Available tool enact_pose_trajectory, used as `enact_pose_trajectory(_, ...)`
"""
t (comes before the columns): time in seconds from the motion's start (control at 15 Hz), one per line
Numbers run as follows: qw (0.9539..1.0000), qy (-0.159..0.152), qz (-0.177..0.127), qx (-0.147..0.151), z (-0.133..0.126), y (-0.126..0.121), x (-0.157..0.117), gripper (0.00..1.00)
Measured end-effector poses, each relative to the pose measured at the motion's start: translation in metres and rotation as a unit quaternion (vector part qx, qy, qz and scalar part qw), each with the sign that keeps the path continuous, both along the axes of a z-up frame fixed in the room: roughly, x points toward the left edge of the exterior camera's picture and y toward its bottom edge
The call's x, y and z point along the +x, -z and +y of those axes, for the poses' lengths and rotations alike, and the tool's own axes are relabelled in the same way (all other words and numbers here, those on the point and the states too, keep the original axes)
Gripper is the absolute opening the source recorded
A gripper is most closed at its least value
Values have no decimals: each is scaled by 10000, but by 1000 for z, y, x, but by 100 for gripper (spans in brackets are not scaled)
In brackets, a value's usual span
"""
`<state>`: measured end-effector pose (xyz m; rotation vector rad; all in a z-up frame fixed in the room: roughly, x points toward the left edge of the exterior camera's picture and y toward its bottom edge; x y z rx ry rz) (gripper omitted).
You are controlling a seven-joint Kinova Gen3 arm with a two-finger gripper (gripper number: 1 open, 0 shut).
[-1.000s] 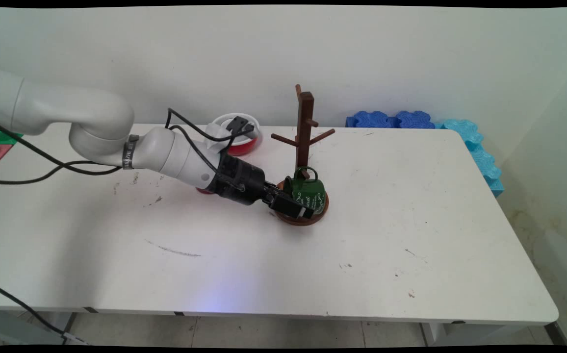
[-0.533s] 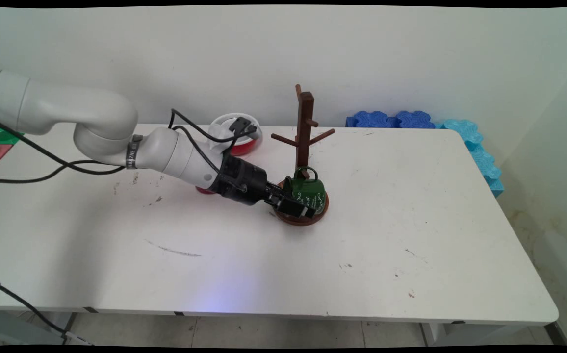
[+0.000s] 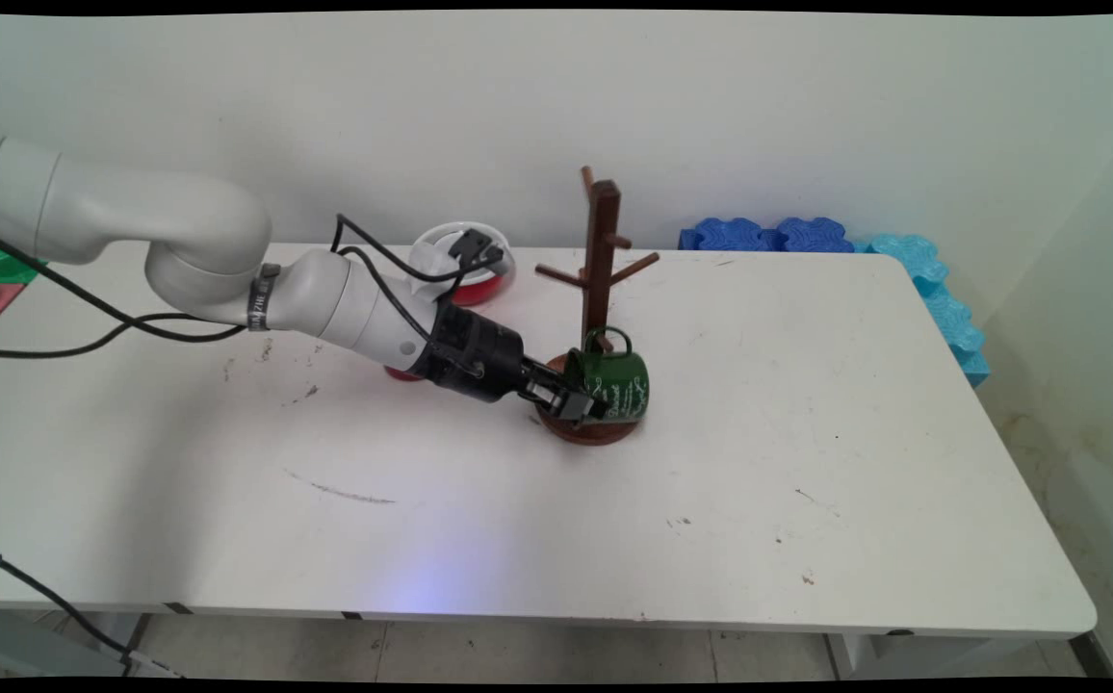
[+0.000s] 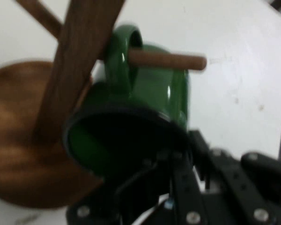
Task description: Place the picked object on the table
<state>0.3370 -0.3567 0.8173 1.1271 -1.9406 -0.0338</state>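
Now the gripper (image 3: 587, 406) is clamping the rim of 1 green mug (image 3: 619, 383), 1 finger inside the mouth and 1 outside, as the hand view suggests. The mug is lying tilted on its side over the round base of 1 wooden mug tree (image 3: 599, 260), its handle looping around the lowest peg (image 4: 166, 61) close to the post. The mug tree is standing near the middle of the white counter (image 3: 807, 433).

Risk, as a judgement: since the handle is threading the peg, any sideways or upward pull by the arm could be dragging or tipping the whole mug tree; the rim grip is also looking shallow, so the mug could be slipping free and rolling onto the counter.

Count: 1 mug, 1 mug tree with at least 4 pegs showing, 1 red bowl with a white inside (image 3: 465, 262) behind the arm, several blue foam blocks (image 3: 773, 234) lying along the far right edge.
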Motion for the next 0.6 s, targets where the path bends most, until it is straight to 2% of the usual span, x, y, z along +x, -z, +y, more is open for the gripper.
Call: enact_pose_trajectory(0.6, 10000, 54, -45, -18, 2, -1, 1, 0)
